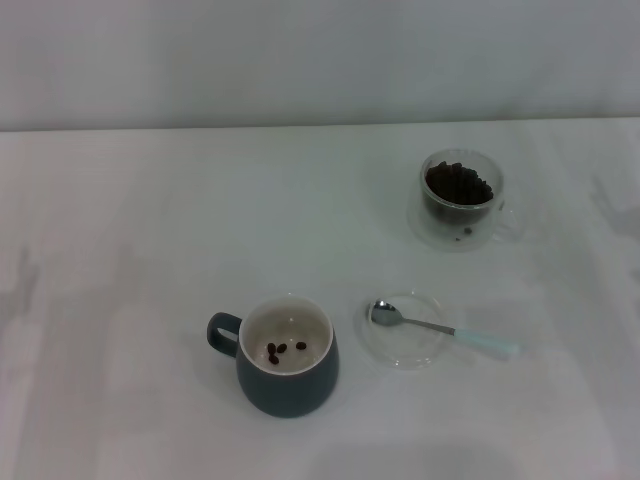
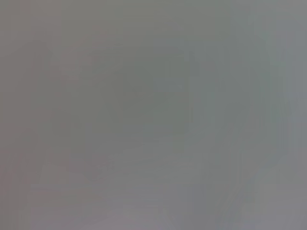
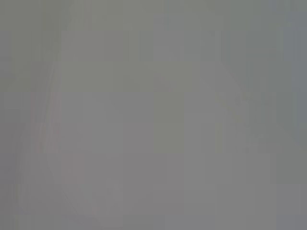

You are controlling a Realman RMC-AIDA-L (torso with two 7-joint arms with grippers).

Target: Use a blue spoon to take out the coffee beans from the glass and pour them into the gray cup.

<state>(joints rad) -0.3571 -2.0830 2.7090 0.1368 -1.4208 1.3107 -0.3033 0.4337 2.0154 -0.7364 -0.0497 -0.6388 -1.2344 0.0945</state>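
The gray cup [image 1: 287, 358] stands at the front centre of the white table, its handle to the left, with four coffee beans [image 1: 284, 349] on its cream inside. The blue spoon [image 1: 440, 330] lies across a flat clear saucer [image 1: 405, 333] to the cup's right, bowl on the saucer, pale blue handle pointing right onto the table. The glass [image 1: 459, 199] stands farther back on the right, filled with dark coffee beans [image 1: 458, 183]. Neither gripper shows in any view. Both wrist views show only a plain grey surface.
The white table [image 1: 150, 250] ends at a pale wall [image 1: 320, 60] at the back. Nothing else stands on it.
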